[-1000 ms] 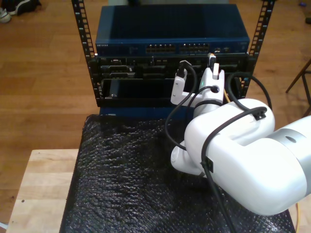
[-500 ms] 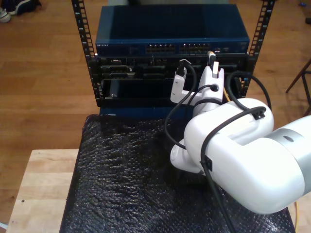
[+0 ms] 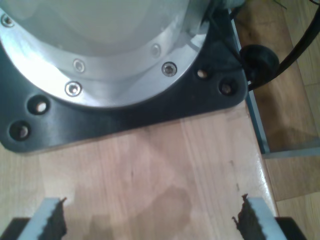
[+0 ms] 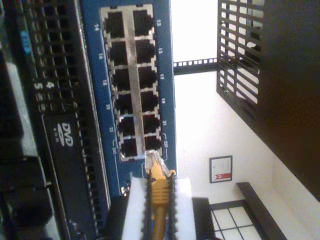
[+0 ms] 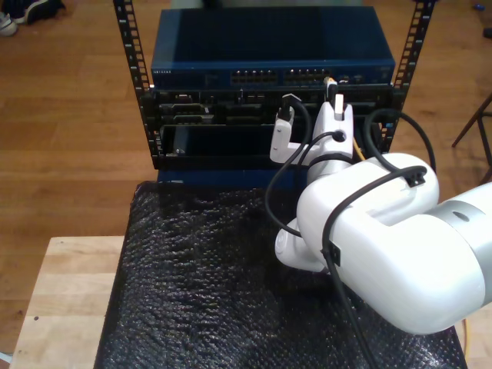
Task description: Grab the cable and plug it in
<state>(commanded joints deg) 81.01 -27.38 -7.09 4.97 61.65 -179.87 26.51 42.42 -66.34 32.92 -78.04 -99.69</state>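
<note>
My second claw (image 4: 159, 210) is clamped on the cable (image 4: 158, 192), its white fingers (image 4: 134, 210) pressing both sides of the yellow-orange boot. The clear plug (image 4: 153, 161) at the tip sits just beside the end port of the blue network switch (image 4: 95, 125), whether it touches is unclear. In the exterior view the switch (image 5: 273, 46) tops a rack. My first claw (image 3: 150, 220) hangs with fingers (image 3: 50, 220) spread apart over a wooden worktop (image 3: 150, 170), near a black base plate (image 3: 125, 115).
</note>
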